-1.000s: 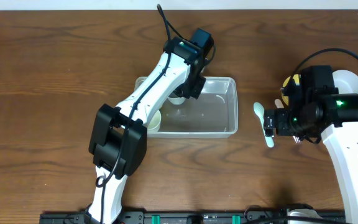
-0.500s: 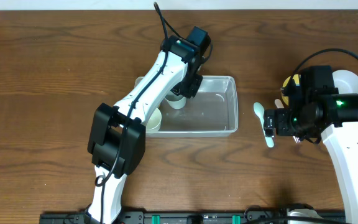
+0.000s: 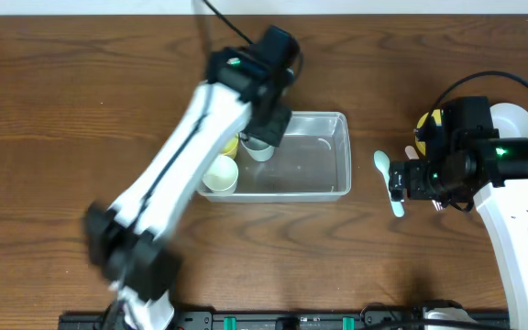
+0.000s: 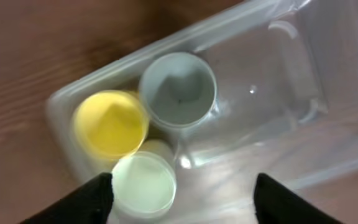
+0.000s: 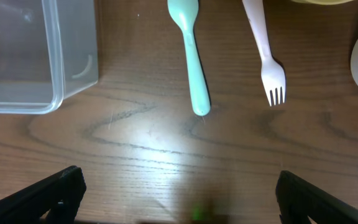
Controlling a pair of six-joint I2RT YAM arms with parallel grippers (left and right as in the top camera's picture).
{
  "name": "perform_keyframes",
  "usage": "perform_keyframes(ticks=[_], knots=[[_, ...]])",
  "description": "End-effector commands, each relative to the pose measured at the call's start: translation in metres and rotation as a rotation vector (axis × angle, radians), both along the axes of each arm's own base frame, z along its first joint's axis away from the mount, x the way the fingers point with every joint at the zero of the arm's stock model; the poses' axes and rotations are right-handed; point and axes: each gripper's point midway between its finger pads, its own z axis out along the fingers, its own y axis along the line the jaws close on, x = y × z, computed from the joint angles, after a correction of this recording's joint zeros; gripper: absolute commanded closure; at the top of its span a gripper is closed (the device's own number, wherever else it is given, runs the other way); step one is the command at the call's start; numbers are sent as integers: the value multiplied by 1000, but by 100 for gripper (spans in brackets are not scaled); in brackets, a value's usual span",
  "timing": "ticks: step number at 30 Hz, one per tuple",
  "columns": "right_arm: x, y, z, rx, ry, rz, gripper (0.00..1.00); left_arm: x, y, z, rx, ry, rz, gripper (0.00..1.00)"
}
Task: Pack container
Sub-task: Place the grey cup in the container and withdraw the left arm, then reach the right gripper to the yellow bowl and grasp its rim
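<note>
Packing looks partly done to me. The clear plastic rectangular container [image 3: 314, 165], shallow with rounded corners and a raised rim, sits mid-table on the dark wood-grain table [image 3: 81, 92]. Three small round cups are already bunched at its left end: a matte yellow cup [image 4: 110, 122], a pale grey cup [image 4: 178, 89] and a pale greenish-white cup [image 4: 143, 185]. They're pressed up against each other and all open side up. The rest of the container floor is bare, glossy and see-through, so there's plenty of room.

What's left, as far as I can see, lies just right of the container: a smooth mint-green plastic spoon [image 5: 191, 62] and a pale pink plastic fork [image 5: 263, 46], side by side on the wood and not touching. Further right of the container are a round yellow bowl [image 3: 426, 120] and a round white bowl [image 3: 513, 117]. I can't say whether those are meant to go in.

The left gripper [image 4: 182, 183] hangs over the cup end of the container with its black fingers spread wide and nothing pinched. The arm is blurry from overhead. The right gripper [image 5: 179, 180] is right of the container, above the cutlery, with its claws wide apart too — only bare wood between them.

My guess is the spoon goes next, since it's closest to the container. It's thin and lies flat, so it could be fiddly to pick up off the table.
</note>
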Motion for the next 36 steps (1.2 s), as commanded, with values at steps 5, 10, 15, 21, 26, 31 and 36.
perform_keyframes(ticks=[5,10,15,21,26,31,36], knots=[[10,-15,37,-61,-139,-129,1,-19,87,84,-84,-187,270,23],[22,-17,101,-60,-386,-99,1,-38,146,92,-89,-235,424,22],[38,-17,135,-83,-516,-40,1,-62,172,67,-136,-218,511,22],[83,-34,121,-182,-454,-34,1,-83,180,21,-164,-197,587,17],[129,-58,92,-200,-312,-61,1,-94,176,-14,-172,-122,598,14],[156,-79,39,-188,-150,-114,1,-100,174,-41,-165,-63,605,13],[159,-85,-22,-177,26,-134,1,-104,174,-54,-160,-38,617,13]])
